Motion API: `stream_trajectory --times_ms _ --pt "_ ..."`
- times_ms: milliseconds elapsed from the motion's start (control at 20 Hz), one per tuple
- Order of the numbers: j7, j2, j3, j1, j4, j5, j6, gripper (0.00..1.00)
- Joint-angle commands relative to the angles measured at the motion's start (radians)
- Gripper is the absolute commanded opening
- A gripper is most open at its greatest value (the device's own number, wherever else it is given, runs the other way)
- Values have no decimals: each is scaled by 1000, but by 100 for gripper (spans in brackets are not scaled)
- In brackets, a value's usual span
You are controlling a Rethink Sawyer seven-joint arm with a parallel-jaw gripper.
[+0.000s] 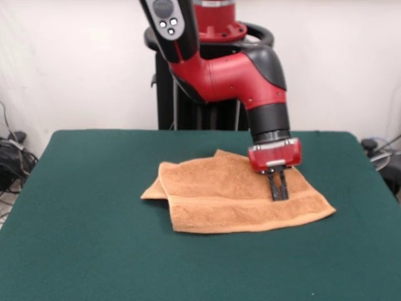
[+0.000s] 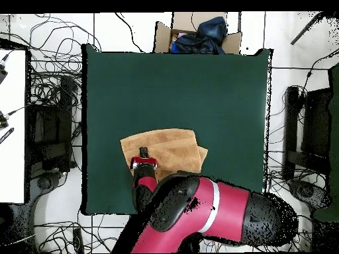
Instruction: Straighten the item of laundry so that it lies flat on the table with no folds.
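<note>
towel folded on green table, gripper down on its band

the orange-tan towel (image 1: pixel 235 195) lies near the middle of the green table (image 1: pixel 81 251), doubled over itself. from the front, a second layer pokes out from under the top one at the picture's left and at the far edge, and a smoother woven band runs along the near edge. the gripper (image 1: pixel 278 193) comes down at a slant from the red arm (image 1: pixel 241 78); its two dark fingers (image 1: pixel 273 187) stand close together with their tips on the cloth just behind that band. whether they pinch any fabric cannot be told.

from overhead, the towel (image 2: pixel 165 151) shows its whole outline, with the lower layer sticking out at the picture's right. there the arm (image 2: pixel 212 211) covers the towel's lower edge and the gripper's (image 2: pixel 143 161) red top shows, the fingers in view above it.
</note>
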Motion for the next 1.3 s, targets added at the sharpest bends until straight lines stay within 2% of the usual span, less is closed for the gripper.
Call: stream_trajectory --times_ms 50,800,1300 --pt "312 112 171 4 -210 27 71 0" --pt "293 98 195 -10 -184 26 50 0" --pt "305 114 241 -40 -191 -31 47 0"
